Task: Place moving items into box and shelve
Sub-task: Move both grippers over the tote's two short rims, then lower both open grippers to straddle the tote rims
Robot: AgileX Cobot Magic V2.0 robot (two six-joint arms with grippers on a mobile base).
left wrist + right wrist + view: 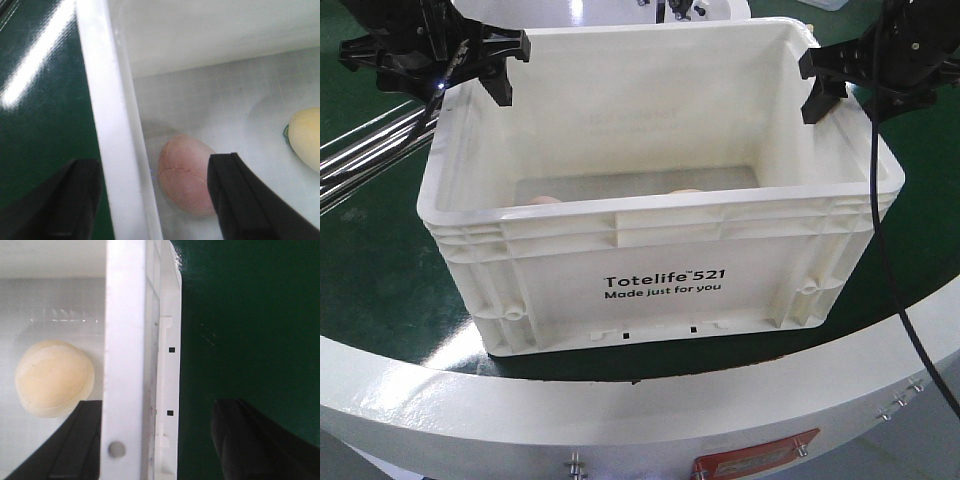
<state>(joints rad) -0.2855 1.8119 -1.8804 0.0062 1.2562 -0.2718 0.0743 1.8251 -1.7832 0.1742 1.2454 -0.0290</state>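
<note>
Both balls are in the box (770,265): the pink one (182,175) lies on the floor against the box's left wall, the yellow one (54,378) on the floor near its right wall. From here I judge the loading done and the lift to the shelf next.

The left gripper (152,175) is spread wide and straddles the box's left wall, one finger inside above the pink ball, one outside. It grips nothing. The right gripper (157,412) is likewise released, one finger on each side of the box's right wall.

I expect the box to be stiff, smooth plastic and light, with only two soft balls in it. I'd close on both side walls just under the ribbed rim, where the lip should stop a slip. The lift must stay level, or the balls will roll and shift the load.

A black cable (876,250) hangs beside the box's right wall and could snag. Shiny bars (370,150) lie left of the box, on the green top (920,250).
</note>
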